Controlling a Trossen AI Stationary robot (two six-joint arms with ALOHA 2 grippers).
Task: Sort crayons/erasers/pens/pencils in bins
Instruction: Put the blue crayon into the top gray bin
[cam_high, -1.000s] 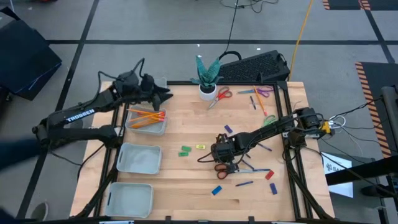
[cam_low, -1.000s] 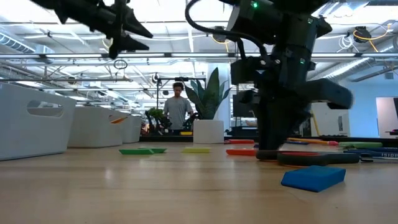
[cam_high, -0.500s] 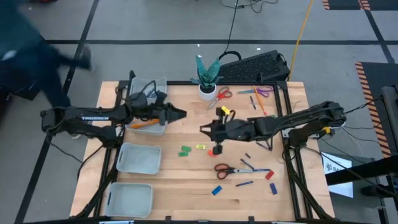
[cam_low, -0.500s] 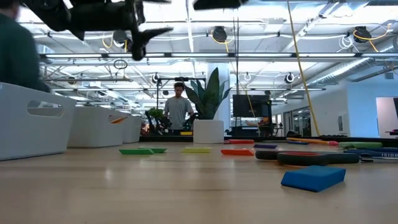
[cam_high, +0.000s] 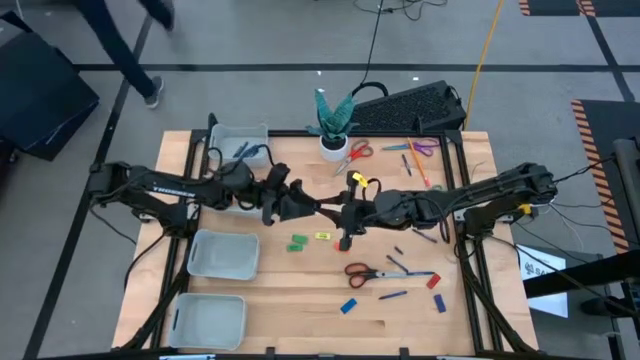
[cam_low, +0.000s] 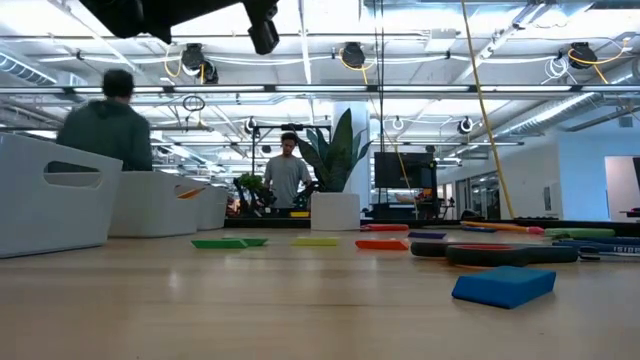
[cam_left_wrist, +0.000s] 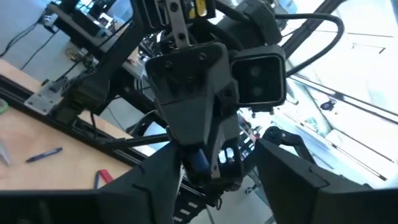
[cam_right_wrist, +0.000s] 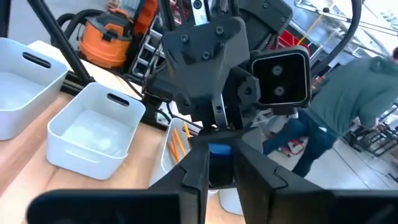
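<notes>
Above the table's middle my two grippers meet tip to tip. My right gripper is shut on a small blue item; whether it is an eraser or a pen's end I cannot tell. My left gripper faces it, open, with its fingers standing on either side of the right gripper's tip and the blue item. Four bins line the left side: one with pens, one with orange pencils under my left arm, and two more. My right gripper pinches the small blue item between its two fingers, at their free ends. The fingers lie about level and point toward the table's left. The item is lifted clear of the table.
Green erasers and a yellow eraser lie mid-table. Red-handled scissors, pens, blue erasers and a red eraser lie near right. A plant pot and more scissors stand far. A person walks behind.
My right gripper has risen from the table beside the scissors and gone toward the table's left and far edge. My left gripper has left the pencil bin and gone toward the table's right, meeting it at the middle. A person has walked past behind the table.
</notes>
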